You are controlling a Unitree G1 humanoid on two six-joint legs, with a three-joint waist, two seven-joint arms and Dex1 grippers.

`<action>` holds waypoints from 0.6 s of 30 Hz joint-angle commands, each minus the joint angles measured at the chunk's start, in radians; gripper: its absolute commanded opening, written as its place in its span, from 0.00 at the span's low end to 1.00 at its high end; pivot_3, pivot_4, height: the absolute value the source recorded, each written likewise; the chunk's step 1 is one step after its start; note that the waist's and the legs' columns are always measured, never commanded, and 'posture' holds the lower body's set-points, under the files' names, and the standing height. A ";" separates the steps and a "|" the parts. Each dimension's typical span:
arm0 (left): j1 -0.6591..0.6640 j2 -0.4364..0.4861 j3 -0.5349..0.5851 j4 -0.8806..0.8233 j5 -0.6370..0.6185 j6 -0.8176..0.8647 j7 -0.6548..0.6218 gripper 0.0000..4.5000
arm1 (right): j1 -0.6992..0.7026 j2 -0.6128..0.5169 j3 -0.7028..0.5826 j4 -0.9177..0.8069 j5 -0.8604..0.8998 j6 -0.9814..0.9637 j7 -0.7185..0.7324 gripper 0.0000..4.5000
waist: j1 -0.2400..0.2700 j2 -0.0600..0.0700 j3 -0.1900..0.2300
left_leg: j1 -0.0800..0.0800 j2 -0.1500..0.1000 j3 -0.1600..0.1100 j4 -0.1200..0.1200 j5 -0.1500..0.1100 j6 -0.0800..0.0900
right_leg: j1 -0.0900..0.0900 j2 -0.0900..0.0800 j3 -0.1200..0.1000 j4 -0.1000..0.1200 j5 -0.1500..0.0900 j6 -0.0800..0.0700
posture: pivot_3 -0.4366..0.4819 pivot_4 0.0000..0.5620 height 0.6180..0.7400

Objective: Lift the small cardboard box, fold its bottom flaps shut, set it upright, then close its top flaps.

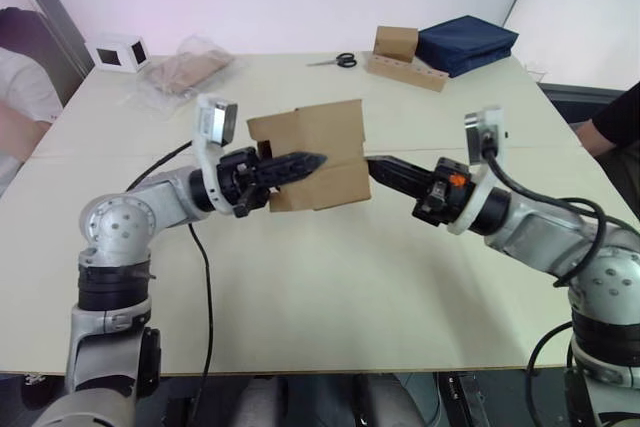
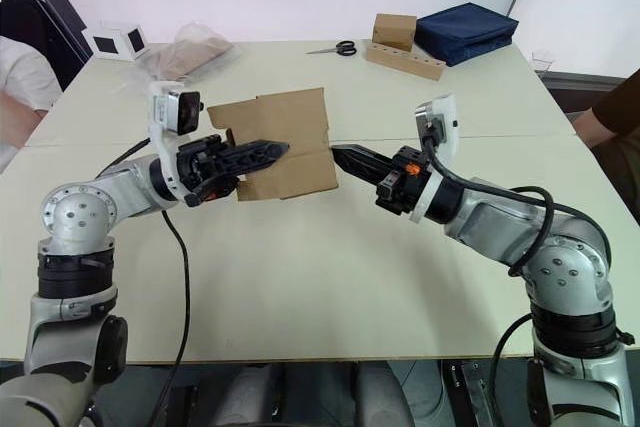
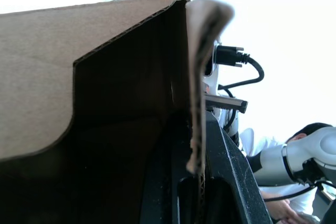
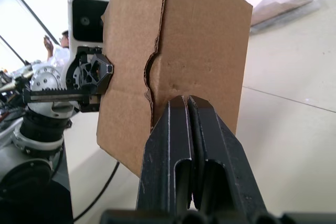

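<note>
The small cardboard box is held up off the table, over its middle, between the two arms. The left gripper comes in from the left and grasps the box: in the left wrist view a wall of the box sits pinched between its two black fingers, with the dark inside of the box beside it. The right gripper reaches in from the right with its fingers pressed together, holding nothing; its tip touches the box's right face, where two flaps meet along a ragged seam.

At the far side of the table lie a pair of scissors, a brown box just beside a navy bag, and a long wooden block in front of them. At the far left stand a white cube box and a clear plastic bag. A person's arm shows at the right edge.
</note>
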 commanded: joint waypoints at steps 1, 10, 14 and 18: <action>-0.016 0.035 -0.019 -0.020 0.028 -0.015 -0.036 0.00 | -0.003 -0.038 -0.030 -0.046 0.003 0.001 0.061 0.01 | 0.000 0.000 0.000 | 0.000 0.000 0.000 0.000 0.000 0.000 | 0.000 0.000 0.000 0.000 0.000 0.000 | 0.48 0.27 1.00; -0.138 0.228 -0.223 0.084 0.289 -0.120 -0.314 0.00 | 0.078 -0.166 -0.101 -0.014 -0.107 -0.006 0.204 0.01 | 0.003 0.000 0.000 | 0.000 0.000 0.000 0.000 0.000 0.000 | 0.000 0.000 0.000 0.000 0.000 0.000 | 0.48 0.27 1.00; -0.281 0.301 -0.412 0.190 0.499 -0.267 -0.526 0.00 | 0.112 -0.201 -0.094 -0.035 -0.179 -0.022 0.268 0.01 | 0.003 0.000 0.000 | -0.001 0.000 0.000 0.000 0.000 0.000 | 0.000 0.001 0.000 -0.001 0.000 0.000 | 0.48 0.27 1.00; -0.431 0.303 -0.575 0.319 0.706 -0.426 -0.682 0.00 | 0.122 -0.192 -0.081 -0.046 -0.233 -0.038 0.292 0.01 | 0.000 0.000 0.000 | -0.001 0.000 0.001 -0.001 0.000 0.000 | -0.001 0.001 0.000 -0.001 0.000 0.000 | 0.48 0.27 1.00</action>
